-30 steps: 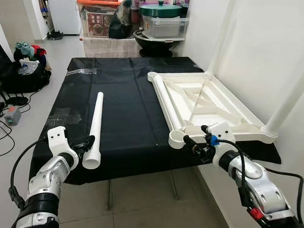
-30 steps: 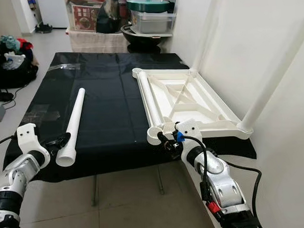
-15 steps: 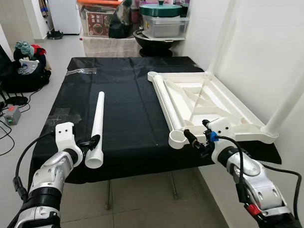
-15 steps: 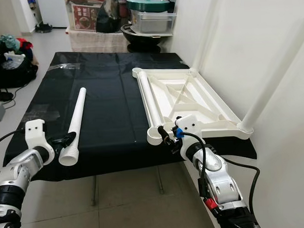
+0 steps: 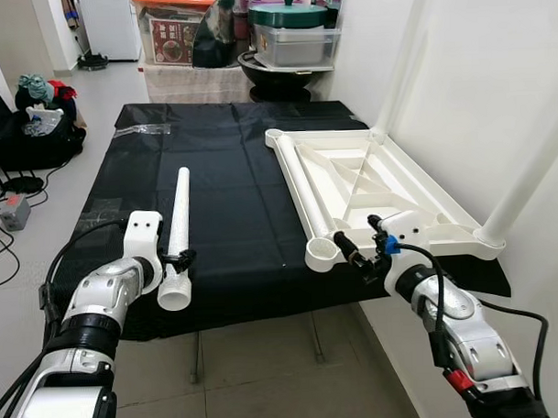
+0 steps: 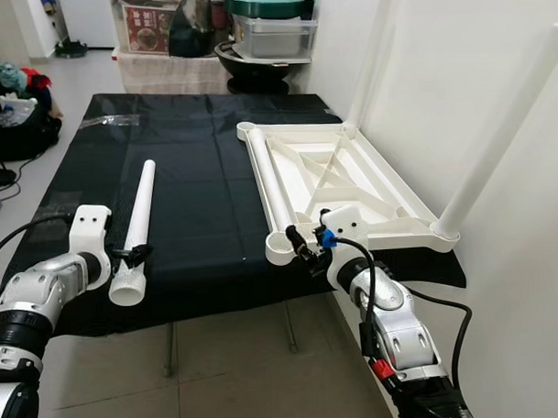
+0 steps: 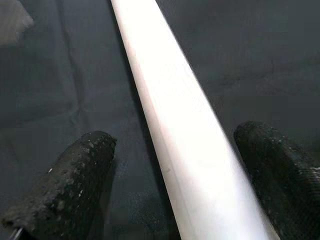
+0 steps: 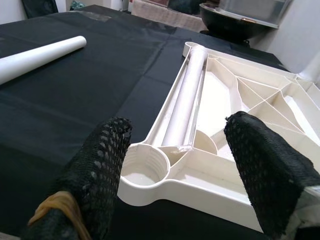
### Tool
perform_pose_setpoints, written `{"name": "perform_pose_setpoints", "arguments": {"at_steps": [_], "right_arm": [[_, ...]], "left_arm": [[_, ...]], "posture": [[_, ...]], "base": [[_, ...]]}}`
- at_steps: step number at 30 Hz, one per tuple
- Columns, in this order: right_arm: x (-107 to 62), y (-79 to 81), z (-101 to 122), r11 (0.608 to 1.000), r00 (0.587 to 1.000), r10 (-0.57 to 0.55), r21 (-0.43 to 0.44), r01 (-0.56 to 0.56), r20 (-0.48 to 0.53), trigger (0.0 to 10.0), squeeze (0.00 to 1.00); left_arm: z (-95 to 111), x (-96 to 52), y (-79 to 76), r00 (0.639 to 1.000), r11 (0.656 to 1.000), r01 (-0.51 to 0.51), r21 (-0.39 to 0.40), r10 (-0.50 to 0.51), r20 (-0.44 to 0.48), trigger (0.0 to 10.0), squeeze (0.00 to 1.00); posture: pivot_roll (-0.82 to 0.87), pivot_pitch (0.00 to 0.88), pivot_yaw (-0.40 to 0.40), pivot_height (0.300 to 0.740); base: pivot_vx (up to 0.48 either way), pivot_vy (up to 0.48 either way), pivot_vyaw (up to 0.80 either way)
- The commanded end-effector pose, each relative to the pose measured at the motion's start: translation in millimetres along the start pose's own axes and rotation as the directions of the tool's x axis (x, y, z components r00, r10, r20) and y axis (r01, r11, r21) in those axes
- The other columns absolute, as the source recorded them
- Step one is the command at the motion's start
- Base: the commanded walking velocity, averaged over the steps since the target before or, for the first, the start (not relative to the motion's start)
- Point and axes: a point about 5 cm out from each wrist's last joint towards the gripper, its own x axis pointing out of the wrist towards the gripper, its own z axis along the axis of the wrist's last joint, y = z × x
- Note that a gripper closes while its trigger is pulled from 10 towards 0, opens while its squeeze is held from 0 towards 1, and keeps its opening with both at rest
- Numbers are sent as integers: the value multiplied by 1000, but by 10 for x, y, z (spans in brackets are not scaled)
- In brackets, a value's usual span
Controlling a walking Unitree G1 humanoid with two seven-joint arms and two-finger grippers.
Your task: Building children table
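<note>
left tool (image 5: 182, 261) spread around the white leg (image 5: 176, 234) on the desk (image 5: 233, 201); right tool (image 5: 354, 255) spread by the upturned tabletop (image 5: 370, 192).

I see a smooth, faintly glossy white plastic leg (image 5: 178, 226) lying on a matt black cloth (image 5: 233, 192) with soft creases, beside a ribbed tabletop (image 5: 379, 192) of the same smooth white plastic, and my gripper fingers (image 8: 102, 165) look rough, black and mesh-textured.

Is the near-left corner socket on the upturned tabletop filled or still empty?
Empty. The round socket shows an open hollow with no leg in it; the loose leg lies on the black cloth between the open left gripper fingers.
</note>
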Motion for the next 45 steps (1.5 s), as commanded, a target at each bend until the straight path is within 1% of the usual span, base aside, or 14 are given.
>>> {"name": "perform_pose_setpoints", "arguments": {"at_steps": [1, 9, 10, 12, 13, 18, 29, 32, 34, 36, 37, 42, 44, 45], "right_arm": [[9, -36, -19, 1000, 1000, -6, 22, 6, -10, 10000, 0], [11, -20, -37, 1000, 1000, 1, 24, -1, -18, 10000, 0], [9, -14, -42, 1000, 1000, 3, 25, -3, -20, 10000, 0], [9, -14, -42, 1000, 1000, 3, 25, -3, -20, 10000, 0], [5, -8, -47, 1000, 1000, 5, 26, -5, -21, 10000, 0], [1, -16, -44, 1000, 1000, -3, 30, 4, -16, 10000, 0], [21, -14, -39, 1000, 1000, -5, 29, 5, -7, 10000, 0], [30, -15, 14, 999, 999, -20, 50, 18, 28, 10000, 0], [49, -15, 119, 993, 994, -45, 111, 34, 98, 10000, 0], [56, -12, 153, 990, 991, -52, 138, 35, 121, 10000, 0], [62, -1, 185, 982, 989, -53, 186, 27, 136, 10000, 0], [71, 28, 217, 961, 989, -36, 278, -5, 143, 10000, 0], [78, 41, 246, 933, 988, -22, 358, -35, 153, 10000, 0], [77, 52, 296, 872, 984, 13, 479, -98, 178, 10000, 0]], "left_arm": [[-58, 10, 19, 997, 1000, -5, 14, 6, -72, 10000, 0], [-136, 26, 15, 985, 999, 16, -32, -21, -171, 10000, 0], [-162, 30, 4, 980, 998, 32, -59, -43, -194, 4667, 0], [-162, 30, 4, 980, 998, 32, -59, -43, -194, 4667, 0], [-181, 31, 1, 976, 996, 42, -81, -59, -210, 0, 0], [-217, 24, 52, 970, 979, 13, -204, -62, -233, 0, 0], [-208, 17, 108, 975, 959, -24, -283, -39, -217, 0, 0], [-100, 21, 116, 992, 951, -15, -309, -25, -127, 0, 0], [140, -2, 78, 996, 966, 50, -252, -30, 84, 824, 0], [213, -20, 52, 988, 971, 77, -226, -43, 151, 824, 0], [276, -53, 21, 972, 983, 95, -157, -58, 229, 9020, 0], [300, -86, -28, 955, 992, 110, -68, -87, 283, 10000, 0], [301, -108, -60, 946, 992, 124, -16, -114, 304, 10000, 0], [307, -154, -107, 928, 986, 148, 72, -164, 335, 10000, 0]], "posture": [[62, 0, -97, 740], [66, 0, -92, 740], [67, 0, -92, 740], [67, 0, -92, 740], [66, 0, -89, 740], [69, 0, -90, 740], [72, 0, -98, 740], [71, 0, -97, 740], [70, 0, -96, 740], [71, 0, -97, 740], [72, 0, -97, 740], [73, 0, -96, 740], [73, 0, -96, 740], [74, 0, -96, 740]], "base": [[0, 0, 0], [0, 0, 0], [0, 0, 0], [0, 0, 0], [0, 0, 0], [0, 0, 0], [0, 0, 0], [0, 0, 0], [0, 0, 0], [0, 0, 0], [0, 0, 0], [0, 0, 0], [0, 0, 0], [0, 0, 0]]}}
